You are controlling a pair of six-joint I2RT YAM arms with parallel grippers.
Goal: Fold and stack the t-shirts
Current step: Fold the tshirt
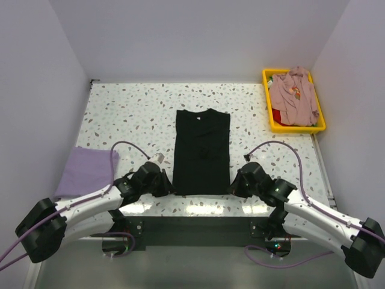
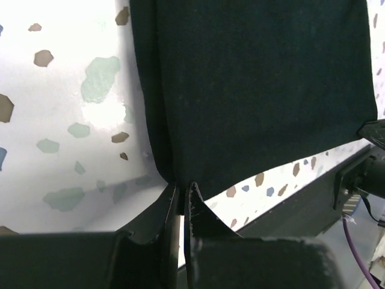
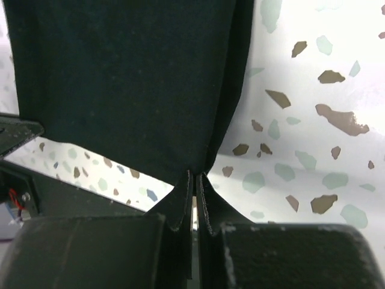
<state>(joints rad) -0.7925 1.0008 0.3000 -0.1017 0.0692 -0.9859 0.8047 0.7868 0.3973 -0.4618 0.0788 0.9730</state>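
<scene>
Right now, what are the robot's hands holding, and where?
The black t-shirt: left gripper pinches its near-left corner, right gripper its near-right corner.

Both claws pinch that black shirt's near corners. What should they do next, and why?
Probably lift the near hem and carry it toward the collar. The left claw and right claw each pinch a near corner of the black t-shirt, already narrowed to a strip.
</scene>
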